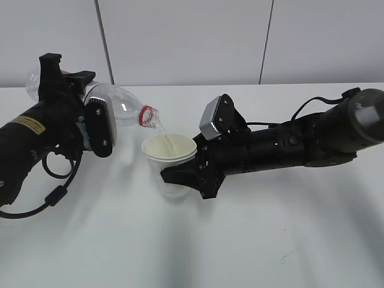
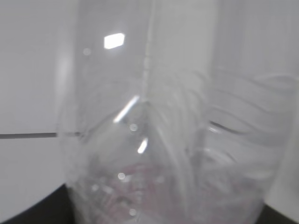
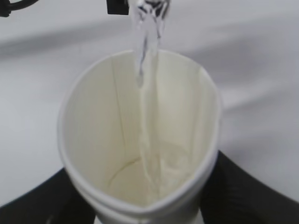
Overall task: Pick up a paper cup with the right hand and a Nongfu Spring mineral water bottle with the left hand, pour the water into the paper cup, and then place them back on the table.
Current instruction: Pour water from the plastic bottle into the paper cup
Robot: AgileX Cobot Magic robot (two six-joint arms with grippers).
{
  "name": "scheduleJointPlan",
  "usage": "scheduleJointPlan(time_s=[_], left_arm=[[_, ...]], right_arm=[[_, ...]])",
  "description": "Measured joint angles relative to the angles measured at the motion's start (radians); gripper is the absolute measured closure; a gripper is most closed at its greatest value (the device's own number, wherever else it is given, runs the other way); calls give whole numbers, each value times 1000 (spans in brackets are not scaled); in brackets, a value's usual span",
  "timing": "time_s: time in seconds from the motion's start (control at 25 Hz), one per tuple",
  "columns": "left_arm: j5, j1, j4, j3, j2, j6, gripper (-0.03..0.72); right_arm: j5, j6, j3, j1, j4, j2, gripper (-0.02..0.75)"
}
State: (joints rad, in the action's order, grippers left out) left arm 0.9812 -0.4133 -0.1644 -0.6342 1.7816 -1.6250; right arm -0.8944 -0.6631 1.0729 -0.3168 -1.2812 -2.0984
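Left hand (image 1: 90, 129) clamps the Nongfu Spring mineral water bottle (image 1: 117, 105) mid-body, tipped neck-down to the right so its mouth sits just over the rim. Water (image 3: 147, 93) streams into the paper cup (image 1: 170, 159), squeezed oval between the right hand (image 1: 186, 177) fingers, held under the spout above the table (image 1: 240, 252).
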Motion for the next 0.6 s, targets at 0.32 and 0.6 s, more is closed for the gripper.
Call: scheduleJointPlan(time_s=[0.32, 0.6], left_arm=[[7, 0, -4, 0, 0, -3, 314], [8, 0, -5, 0, 0, -3, 314]], right_arm=[[0, 0, 0, 0, 0, 0, 303], [0, 0, 0, 0, -2, 0, 303]])
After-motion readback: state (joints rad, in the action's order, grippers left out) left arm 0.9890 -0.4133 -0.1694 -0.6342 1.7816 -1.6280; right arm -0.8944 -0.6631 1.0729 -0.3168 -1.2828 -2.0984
